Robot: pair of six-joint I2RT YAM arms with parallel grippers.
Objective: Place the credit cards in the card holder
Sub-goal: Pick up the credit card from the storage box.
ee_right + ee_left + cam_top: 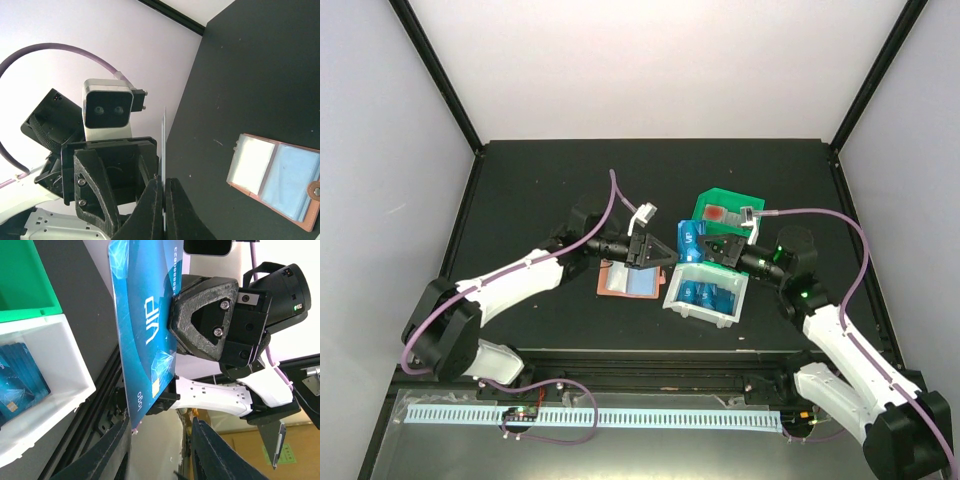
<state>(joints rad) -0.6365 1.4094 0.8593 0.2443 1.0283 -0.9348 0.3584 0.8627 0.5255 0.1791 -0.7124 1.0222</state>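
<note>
My right gripper (705,246) is shut on one bright blue credit card (688,238) and holds it on edge in the air above the table. In the right wrist view the card (163,145) shows edge-on between the closed fingers (152,210). My left gripper (657,250) faces it, open. In the left wrist view the card (145,330) stands just past the left fingers (112,450), its lower corner by the tip of one finger, not clamped. The salmon-pink card holder (630,280) lies open on the table below; it also shows in the right wrist view (275,180).
A white bin (678,303) with several more blue cards (710,292) stands right of the card holder; it also shows in the left wrist view (55,360). A green bin (712,200) stands behind it. Black frame rails run along the table's near edge.
</note>
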